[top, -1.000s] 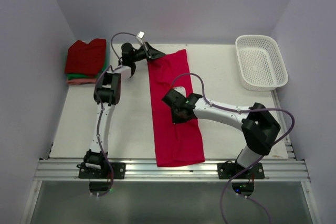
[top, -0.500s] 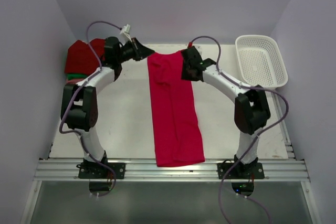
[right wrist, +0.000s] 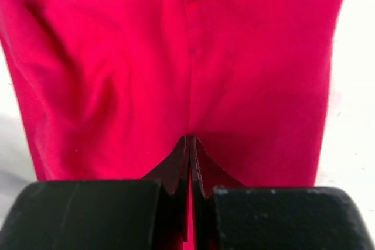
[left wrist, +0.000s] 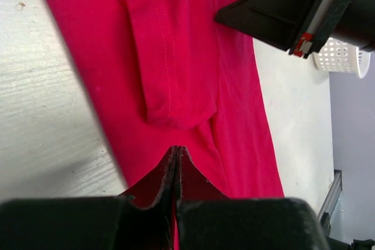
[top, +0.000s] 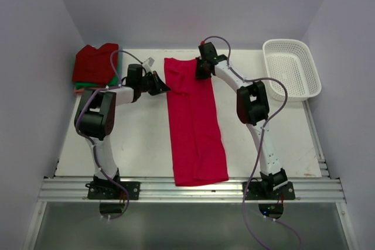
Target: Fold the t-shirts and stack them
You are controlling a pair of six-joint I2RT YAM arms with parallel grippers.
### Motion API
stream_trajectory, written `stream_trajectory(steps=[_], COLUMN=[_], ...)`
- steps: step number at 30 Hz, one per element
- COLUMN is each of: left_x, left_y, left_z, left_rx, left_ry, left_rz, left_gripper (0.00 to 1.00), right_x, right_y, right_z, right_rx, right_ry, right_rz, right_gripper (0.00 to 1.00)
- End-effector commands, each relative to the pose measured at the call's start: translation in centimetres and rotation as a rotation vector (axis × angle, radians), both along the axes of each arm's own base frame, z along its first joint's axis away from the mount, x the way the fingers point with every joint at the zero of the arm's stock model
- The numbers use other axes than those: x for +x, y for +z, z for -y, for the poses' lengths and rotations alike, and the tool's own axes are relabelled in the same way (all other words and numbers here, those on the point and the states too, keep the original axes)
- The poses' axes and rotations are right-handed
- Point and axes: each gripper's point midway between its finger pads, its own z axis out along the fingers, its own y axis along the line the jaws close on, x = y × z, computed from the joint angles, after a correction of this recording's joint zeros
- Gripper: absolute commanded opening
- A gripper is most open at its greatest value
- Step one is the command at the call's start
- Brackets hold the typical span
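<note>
Tabletop (top: 140,139) space, seen from above, is split three ways: work in the middle, finished pieces on one side, a container on the other. Down the centre lies the crimson shirt (top: 196,127), folded lengthwise into a narrow strip running from 12 o'clock to 6 o'clock, which suggests the next fold is end over end. The white basket (top: 287,41) sits at 2 o'clock, well apart from the cloth and clear of the arms. At 10 o'clock is the stack of folded shirts (top: 94,65), dark red on top of green and salmon, near enough to receive this one. The left hand (top: 166,89) is at the strip's left long edge, short of the far corner, and the right hand (top: 201,74) is near the far corner toward 12 o'clock. Each is closed tight, and in the wrist views a sliver of pink shows between the fingers (right wrist: 173,174), but neither pinches the far hem. Neither far corner is gripped yet; gripping both should keep that edge straight on its way toward 6 o'clock.
</note>
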Motion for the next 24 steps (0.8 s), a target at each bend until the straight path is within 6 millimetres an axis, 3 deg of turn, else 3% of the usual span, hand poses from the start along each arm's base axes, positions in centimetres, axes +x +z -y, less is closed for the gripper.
stream_trajectory(steps=[1, 5, 9, 14, 19, 21, 22, 23, 24], left_x=[0.3, 0.1, -0.3, -0.1, 1.8, 2.3, 2.5, 2.7, 2.8], left_y=[0.0, -1.8, -3.4, -3.5, -2.4, -1.5, -0.8, -0.3, -0.1], left_z=[-0.1, 0.2, 1.0, 1.7, 2.1, 2.5, 2.6, 2.7, 2.7], left_rx=[0.054, 0.069, 0.083, 0.080, 0.061, 0.037, 0.028, 0.022, 0.022], left_ry=[-0.002, -0.003, -0.027, -0.040, -0.027, -0.027, -0.026, -0.025, -0.021], left_rz=[0.044, -0.002, -0.043, -0.041, -0.014, 0.004, 0.018, 0.031, 0.038], left_gripper=[0.00, 0.00, 0.00, 0.00, 0.00, 0.00, 0.00, 0.00, 0.00], right_x=[1.9, 2.9, 4.4, 5.5, 5.2, 5.2, 4.3, 4.7, 4.7], right_y=[1.9, 1.4, -0.4, -3.0, -3.9, -2.4, -3.1, -0.5, 0.2], right_z=[-0.2, 1.4, 4.8, 8.3, 9.5, 9.2, 9.5, 9.3, 9.1], right_rx=[0.073, 0.036, -0.025, -0.032, -0.057, -0.035, -0.048, -0.022, -0.009], right_ry=[0.013, -0.036, -0.142, -0.237, -0.255, -0.233, -0.234, -0.237, -0.225], right_rz=[0.042, 0.046, 0.031, -0.011, -0.031, -0.004, -0.028, 0.022, 0.042], right_gripper=[0.00, 0.00, 0.00, 0.00, 0.00, 0.00, 0.00, 0.00, 0.00])
